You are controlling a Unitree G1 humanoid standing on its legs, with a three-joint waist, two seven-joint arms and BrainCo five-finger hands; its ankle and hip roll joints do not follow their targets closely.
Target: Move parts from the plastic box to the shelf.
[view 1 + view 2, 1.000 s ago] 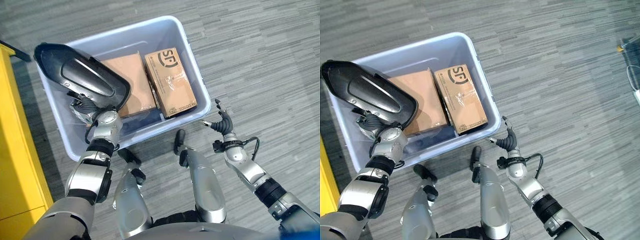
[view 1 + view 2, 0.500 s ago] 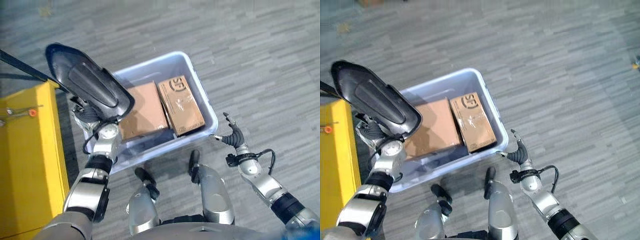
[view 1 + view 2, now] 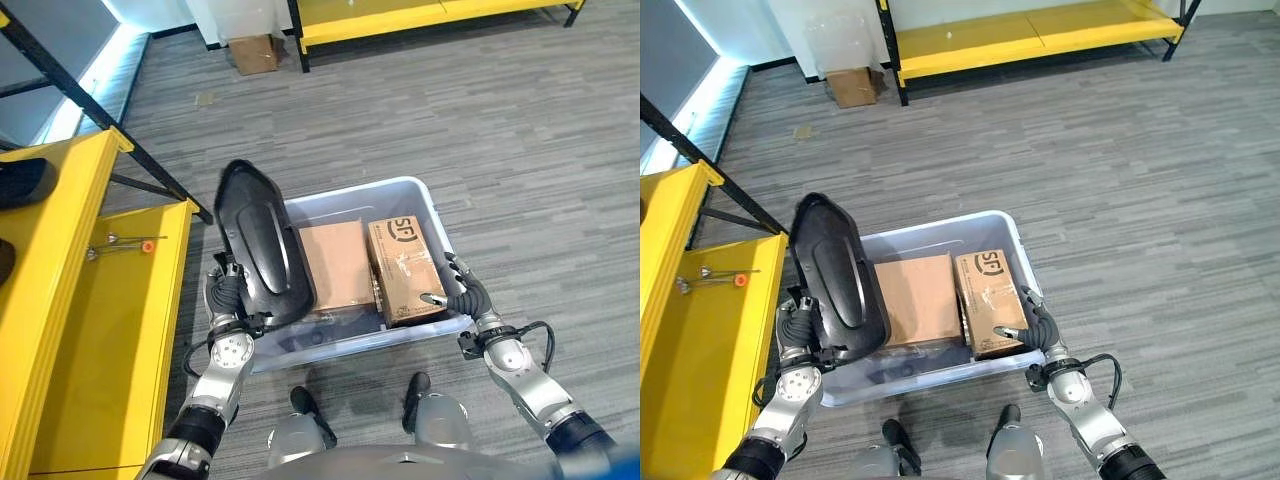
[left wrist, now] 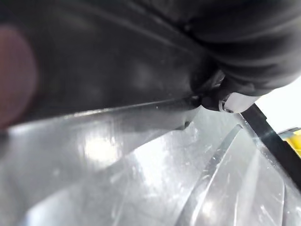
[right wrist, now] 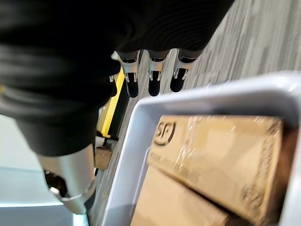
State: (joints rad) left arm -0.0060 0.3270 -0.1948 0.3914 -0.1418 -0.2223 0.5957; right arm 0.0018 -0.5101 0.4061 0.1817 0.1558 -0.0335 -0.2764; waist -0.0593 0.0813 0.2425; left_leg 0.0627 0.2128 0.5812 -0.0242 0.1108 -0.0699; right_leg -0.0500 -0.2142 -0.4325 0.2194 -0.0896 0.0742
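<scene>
A large black moulded plastic part (image 3: 262,245) stands nearly upright over the left end of the pale plastic box (image 3: 350,190). My left hand (image 3: 228,300) is shut on its lower edge, and the left wrist view shows the part (image 4: 94,56) pressed close against the hand. Two cardboard cartons lie inside the box, a plain one (image 3: 338,265) and a printed one (image 3: 402,255). My right hand (image 3: 465,295) is open at the box's front right corner, just beside the printed carton. In the right wrist view its fingers (image 5: 153,77) are straight above the box rim (image 5: 188,99).
A yellow shelf (image 3: 100,330) runs along my left, close to the box, with a small screw and an orange bit (image 3: 128,242) on it and a black diagonal brace (image 3: 110,130) above. Another yellow shelf (image 3: 1040,30) and a cardboard box (image 3: 852,85) stand far back on the grey floor.
The camera has tilted up, bringing the shelves into view. The black part has been raised and turned partway. My right hand has moved in to the box's front right corner.
</scene>
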